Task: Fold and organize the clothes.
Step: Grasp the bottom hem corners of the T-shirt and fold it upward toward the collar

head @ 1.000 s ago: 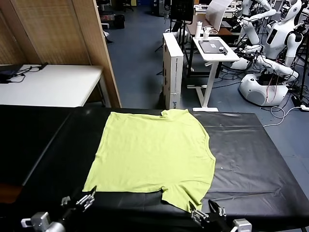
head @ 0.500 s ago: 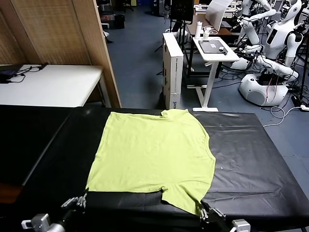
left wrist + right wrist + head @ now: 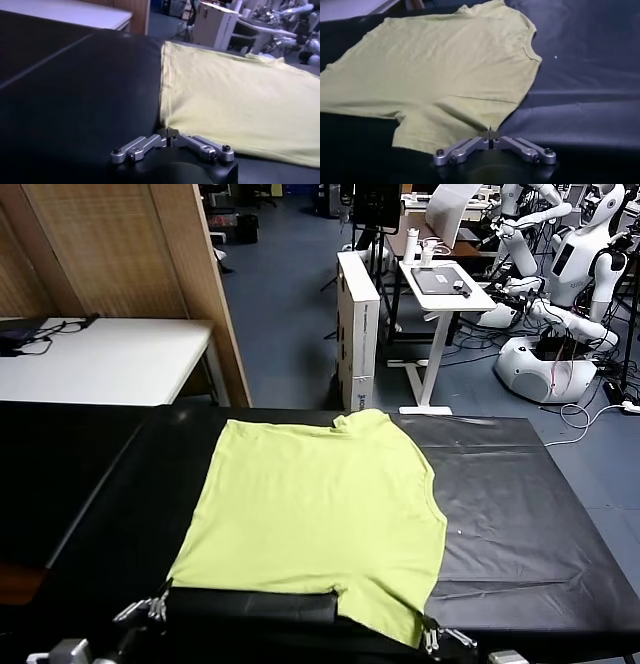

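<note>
Pinching only thin corners of the lime T-shirt [image 3: 315, 514] spread flat mid-desk [image 3: 520, 514], left gripper [image 3: 170, 138] and right gripper [image 3: 490, 137] have jaws closed on the near hem corner and near sleeve tip, so either could slip free.

Matt lime cotton T-shirt [image 3: 315, 509], faintly glossy black table cover [image 3: 520, 514] — bare-metal pincer [image 3: 490, 144] links

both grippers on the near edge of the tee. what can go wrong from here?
1. Each grip looks like a thin pinch: left gripper on the T-shirt near corner, right gripper on the near sleeve tip. Either could slip when pulled.
2. The right holds only the sleeve, so a lift may drag that alone and skew the fold.
3. The shirt lies near the black table front edge; pulling toward the robot may drag it off.
</note>
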Available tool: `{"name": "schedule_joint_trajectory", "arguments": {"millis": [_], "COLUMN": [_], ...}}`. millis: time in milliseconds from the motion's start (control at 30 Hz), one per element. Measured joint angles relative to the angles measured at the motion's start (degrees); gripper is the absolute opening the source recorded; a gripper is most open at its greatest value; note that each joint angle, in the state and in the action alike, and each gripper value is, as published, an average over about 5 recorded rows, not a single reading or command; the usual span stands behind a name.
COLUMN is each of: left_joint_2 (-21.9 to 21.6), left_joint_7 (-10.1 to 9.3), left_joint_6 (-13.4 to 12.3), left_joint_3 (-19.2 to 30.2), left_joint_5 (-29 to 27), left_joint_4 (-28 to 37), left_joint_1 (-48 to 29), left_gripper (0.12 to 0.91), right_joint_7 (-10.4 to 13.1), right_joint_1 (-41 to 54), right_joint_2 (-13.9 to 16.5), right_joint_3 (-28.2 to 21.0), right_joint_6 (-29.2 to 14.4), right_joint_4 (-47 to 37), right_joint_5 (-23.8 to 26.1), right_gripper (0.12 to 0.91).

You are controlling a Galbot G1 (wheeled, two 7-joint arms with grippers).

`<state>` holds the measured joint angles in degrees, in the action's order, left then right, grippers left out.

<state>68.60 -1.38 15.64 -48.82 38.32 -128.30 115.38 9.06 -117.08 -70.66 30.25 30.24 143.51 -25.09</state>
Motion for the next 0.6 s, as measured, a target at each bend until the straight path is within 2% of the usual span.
{"name": "schedule_joint_trajectory", "arguments": {"millis": [267,433,600], "left_joint_2": [1.87,2.96,2.65], "left_joint_7": [-1.12,-2.67,-3.84], "left_joint_6": [0.75,2.5,3.57], "left_joint_3": [-0.33,0.64,1.61], "left_joint_5": [2.91,3.5,4.64], "left_joint_4": [-1.39,-1.61,-0.58], "left_joint_1": [-1.69,-5.08,-10.41], "left_gripper": [0.147,0.147,0.147], "right_joint_7": [-0.16,0.59,1.33], "right_joint_1": [7.21,14.42,21.62], "right_joint_2": [2.88,6.67,10.12], "right_joint_3": [2.47,2.1,0.47], "right_joint_6": [-0.57,-1.2,-0.99], "right_joint_4": [-1.33,-4.89,-10.26], "right_joint_5": [-5.29,-9.61,-10.97], "right_gripper": [0.139,0.139,0.139]}}
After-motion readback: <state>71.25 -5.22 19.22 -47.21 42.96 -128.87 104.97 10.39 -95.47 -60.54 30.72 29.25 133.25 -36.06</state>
